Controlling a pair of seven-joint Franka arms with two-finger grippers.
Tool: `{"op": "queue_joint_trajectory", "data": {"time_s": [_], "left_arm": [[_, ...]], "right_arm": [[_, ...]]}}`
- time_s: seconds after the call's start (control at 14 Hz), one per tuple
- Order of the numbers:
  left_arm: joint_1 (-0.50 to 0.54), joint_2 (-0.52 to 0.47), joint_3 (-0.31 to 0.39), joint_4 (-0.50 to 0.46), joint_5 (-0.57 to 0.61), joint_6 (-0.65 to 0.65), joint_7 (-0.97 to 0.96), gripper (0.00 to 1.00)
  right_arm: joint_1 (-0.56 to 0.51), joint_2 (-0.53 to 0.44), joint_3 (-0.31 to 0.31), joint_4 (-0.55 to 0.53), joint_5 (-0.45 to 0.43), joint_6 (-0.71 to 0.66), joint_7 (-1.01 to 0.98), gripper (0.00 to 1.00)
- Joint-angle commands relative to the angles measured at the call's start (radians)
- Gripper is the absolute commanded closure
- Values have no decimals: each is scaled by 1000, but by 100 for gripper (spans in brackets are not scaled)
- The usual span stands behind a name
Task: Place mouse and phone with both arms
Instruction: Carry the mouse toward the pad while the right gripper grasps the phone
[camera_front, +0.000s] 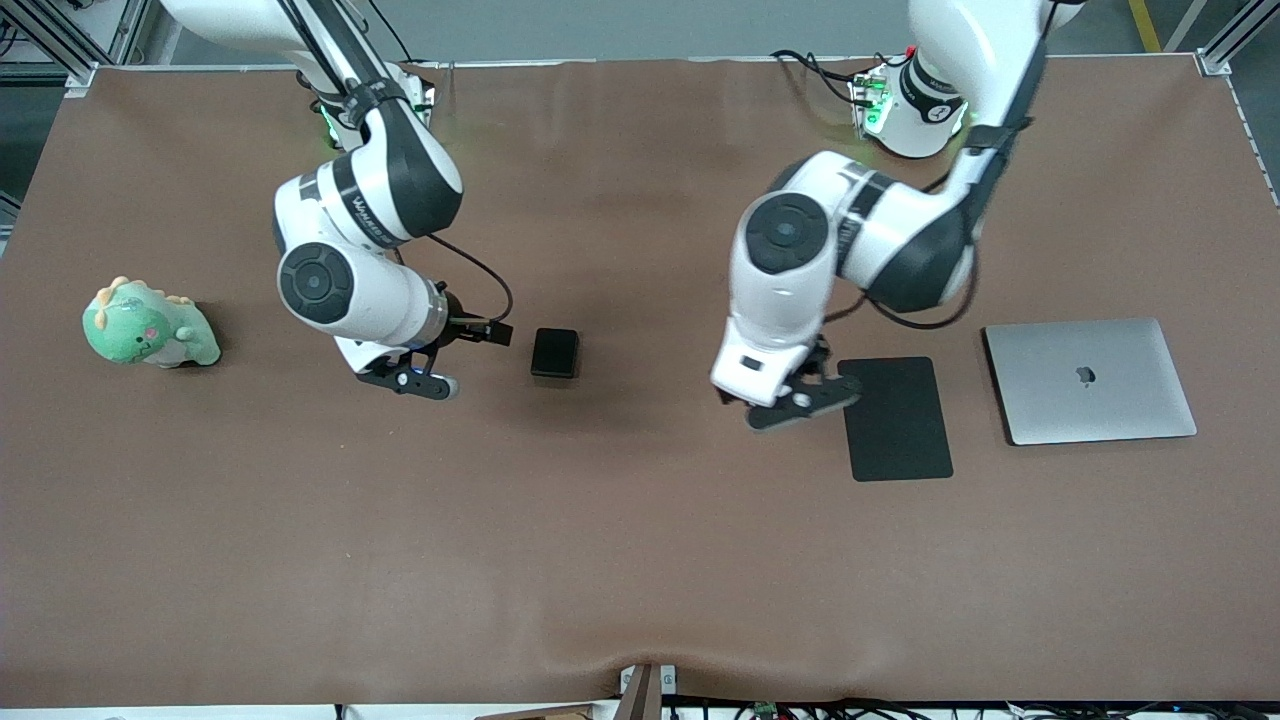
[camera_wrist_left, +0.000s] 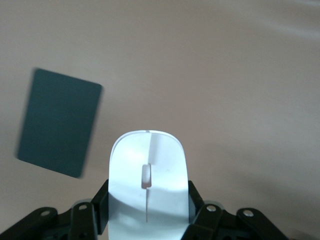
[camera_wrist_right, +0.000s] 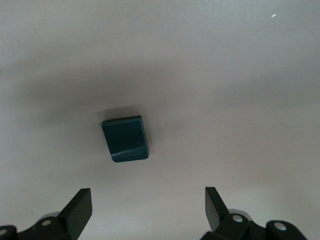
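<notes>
The white mouse (camera_wrist_left: 148, 175) sits between the fingers of my left gripper (camera_wrist_left: 148, 200), which is shut on it. In the front view that gripper (camera_front: 800, 400) hangs over the table, just beside the edge of the black mouse pad (camera_front: 897, 418) that faces the right arm's end, and the arm hides the mouse. The small black phone (camera_front: 555, 352) lies flat on the table between the arms. My right gripper (camera_front: 415, 380) is open and empty, up over the table beside the phone toward the right arm's end. The phone (camera_wrist_right: 125, 139) shows ahead of its fingertips (camera_wrist_right: 80, 202).
A closed silver laptop (camera_front: 1090, 380) lies beside the mouse pad toward the left arm's end. A green plush dinosaur (camera_front: 150, 330) sits toward the right arm's end. The mouse pad also shows in the left wrist view (camera_wrist_left: 59, 122). The brown table (camera_front: 640, 560) stretches wide nearer the front camera.
</notes>
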Motion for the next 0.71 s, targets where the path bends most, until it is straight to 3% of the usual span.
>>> {"op": "queue_joint_trajectory", "data": {"time_s": [0.0, 0.43, 0.64], "left_arm": [[94, -54, -12, -57, -15, -22, 116, 67], [229, -174, -14, -242, -16, 3, 322, 68], [292, -260, -17, -395, -16, 117, 406, 70]], "right_arm": [[47, 41, -8, -8, 17, 70, 24, 0], [124, 147, -9, -13, -24, 211, 16, 0], [142, 159, -9, -68, -32, 303, 7, 0]]}}
